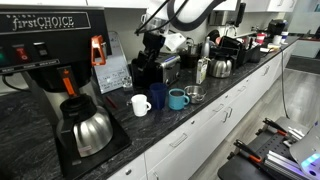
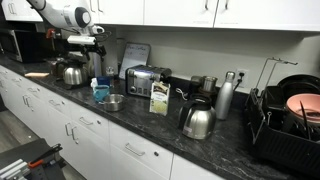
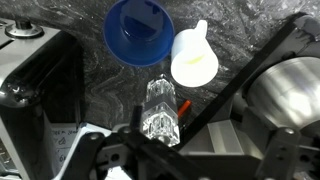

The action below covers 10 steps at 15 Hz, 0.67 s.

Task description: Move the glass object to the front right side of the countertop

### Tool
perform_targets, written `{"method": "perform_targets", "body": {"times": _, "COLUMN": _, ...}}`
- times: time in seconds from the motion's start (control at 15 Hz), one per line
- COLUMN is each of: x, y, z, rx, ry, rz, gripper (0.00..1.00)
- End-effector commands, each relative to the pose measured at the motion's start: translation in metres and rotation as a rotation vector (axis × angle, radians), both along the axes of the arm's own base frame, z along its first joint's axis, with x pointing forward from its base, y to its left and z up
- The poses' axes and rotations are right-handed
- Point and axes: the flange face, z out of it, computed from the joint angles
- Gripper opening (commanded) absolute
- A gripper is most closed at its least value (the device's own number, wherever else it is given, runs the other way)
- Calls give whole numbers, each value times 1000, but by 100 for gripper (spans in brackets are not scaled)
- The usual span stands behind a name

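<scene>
Gripper [image 3: 160, 148], nearest the lens along the bottom edge of the wrist view, hangs with its fingers spread. The glass object [image 3: 160, 108], clear and ribbed, appears at lower centre in the gap between them, on the countertop [image 3: 245, 30]; the fingers do not touch it. A blue mug [image 3: 139, 30] and a white mug [image 3: 194, 58] lie just beside each other at the top of the frame. A steel kettle [image 3: 285, 100] fills the right edge and a black-and-silver appliance [image 3: 35, 95] the left.

The step in hand appears to be the approach to the grasp. The next move calls for lowering squarely, closing on the glass and lifting it clear of mugs and kettle.

The surface is dark, speckled, polished stone, likely slippery under glass. In an exterior view the arm [image 2: 62, 14] reaches in at upper left above white cabinet fronts [image 2: 100, 140]; the room is a crowded kitchenette.
</scene>
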Motion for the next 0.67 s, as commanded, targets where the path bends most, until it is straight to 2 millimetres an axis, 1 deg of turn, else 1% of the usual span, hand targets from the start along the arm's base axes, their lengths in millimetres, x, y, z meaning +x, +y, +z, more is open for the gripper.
{"method": "perform_targets", "body": {"times": 0.0, "x": 23, "y": 17, "z": -12, "rx": -9, "ry": -19, "rz": -7, "gripper": 100}}
{"method": "perform_targets", "body": {"times": 0.27, "x": 53, "y": 28, "z": -36, "rx": -4, "ry": 2, "rz": -25, "gripper": 100}}
{"method": "perform_targets", "body": {"times": 0.33, "x": 40, "y": 21, "z": -34, "rx": -4, "ry": 15, "rz": -12, "gripper": 100}}
{"method": "perform_targets", "body": {"times": 0.4, "x": 44, "y": 22, "z": -39, "rx": -3, "ry": 20, "rz": -15, "gripper": 100}}
{"method": "perform_targets", "body": {"times": 0.47, "x": 44, "y": 22, "z": -42, "rx": -4, "ry": 24, "rz": -14, "gripper": 100}}
{"method": "perform_targets", "body": {"times": 0.6, "x": 42, "y": 24, "z": -38, "rx": -2, "ry": 18, "rz": -11, "gripper": 100}}
